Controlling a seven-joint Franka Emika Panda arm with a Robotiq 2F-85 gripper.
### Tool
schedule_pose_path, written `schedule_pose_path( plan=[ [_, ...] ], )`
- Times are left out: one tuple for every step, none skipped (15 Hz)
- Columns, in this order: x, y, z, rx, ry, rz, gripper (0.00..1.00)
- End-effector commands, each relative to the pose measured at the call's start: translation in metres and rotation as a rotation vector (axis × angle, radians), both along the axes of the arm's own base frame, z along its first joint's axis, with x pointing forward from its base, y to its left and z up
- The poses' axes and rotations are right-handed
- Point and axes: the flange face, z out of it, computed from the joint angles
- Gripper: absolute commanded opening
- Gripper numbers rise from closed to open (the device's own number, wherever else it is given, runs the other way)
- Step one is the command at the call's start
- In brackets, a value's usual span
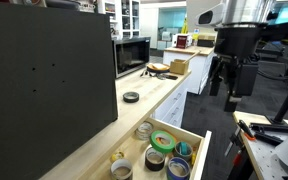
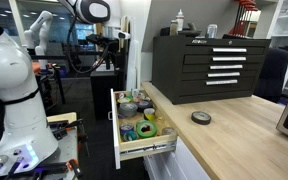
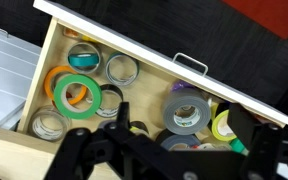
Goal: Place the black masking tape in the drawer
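The black masking tape (image 1: 131, 97) lies flat on the wooden countertop in both exterior views (image 2: 200, 117), beyond the drawer. Only its edge shows in the wrist view. The drawer (image 1: 202, 150) stands pulled open below the counter edge (image 2: 149, 150) and holds several tape rolls. In the wrist view its white front (image 3: 114, 35) runs across the top. My gripper (image 1: 227, 88) hangs open and empty high above the open drawer (image 2: 110, 55). Its dark fingers (image 3: 164, 150) spread over the rolls, well away from the black tape.
In the drawer are a green roll (image 3: 77, 92), a grey duct tape roll (image 3: 184, 112) and a yellow roll (image 3: 222, 125). A black tool chest (image 2: 209, 65) and a microwave (image 1: 132, 55) stand on the counter. My white arm (image 2: 14, 90) stands near the drawer.
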Motion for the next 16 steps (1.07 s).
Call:
schedule_pose_path(
  plan=[
    [0.021,-0.009,-0.015,-0.017,-0.029,-0.002,1.00],
    [0.030,-0.013,-0.021,-0.025,-0.052,0.010,1.00],
    [0.039,-0.017,-0.027,-0.031,-0.075,0.017,1.00],
    [0.049,-0.022,-0.032,-0.044,-0.099,0.019,1.00],
    [0.059,-0.027,-0.037,-0.052,-0.115,0.024,1.00],
    [0.070,-0.034,-0.042,-0.059,-0.132,0.031,1.00],
    [0.081,-0.041,-0.047,-0.072,-0.143,0.032,1.00],
    [0.092,-0.048,-0.052,-0.089,-0.157,0.039,1.00],
    [0.104,-0.057,-0.056,-0.101,-0.164,0.049,1.00],
    [0.117,-0.065,-0.061,-0.123,-0.173,0.057,1.00],
    [0.128,-0.072,-0.065,-0.142,-0.176,0.063,1.00],
    [0.139,-0.079,-0.068,-0.159,-0.173,0.073,1.00],
    [0.147,-0.084,-0.069,-0.173,-0.171,0.083,1.00],
    [0.124,-0.076,-0.066,-0.148,-0.161,0.055,1.00],
    [0.130,-0.079,-0.069,-0.151,-0.155,0.051,1.00],
    [0.131,-0.079,-0.072,-0.150,-0.149,0.051,1.00]
  ],
)
